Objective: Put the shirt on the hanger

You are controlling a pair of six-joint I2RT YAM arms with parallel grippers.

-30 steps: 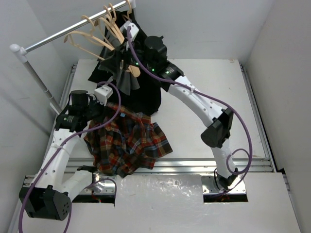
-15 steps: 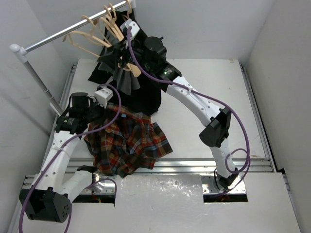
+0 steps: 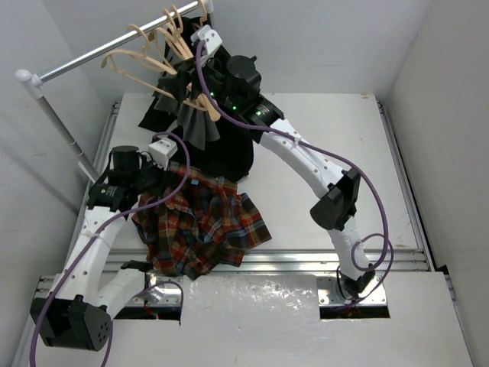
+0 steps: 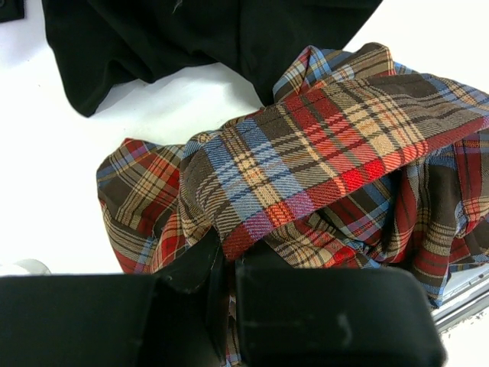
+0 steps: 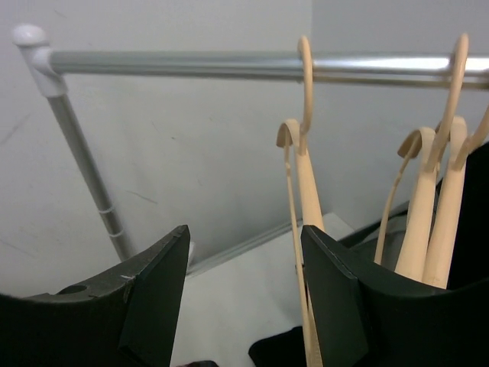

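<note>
The plaid shirt lies bunched at the table's near left. It fills the left wrist view. My left gripper is shut on a fold at the shirt's edge. Several pale tan hangers hang on the rail. My right gripper is raised among them, open and empty. In the right wrist view the gripper gapes wide, and the nearest hanger hangs from the rail just inside the right finger. I cannot tell whether it touches.
A black garment lies on the table behind the shirt, also in the left wrist view. A dark grey garment hangs below the hangers. More hangers hang to the right. The rail's post stands at the left.
My right gripper has risen and moved forward, closer to the hangers on the rail. The left gripper and the shirt have not moved.
</note>
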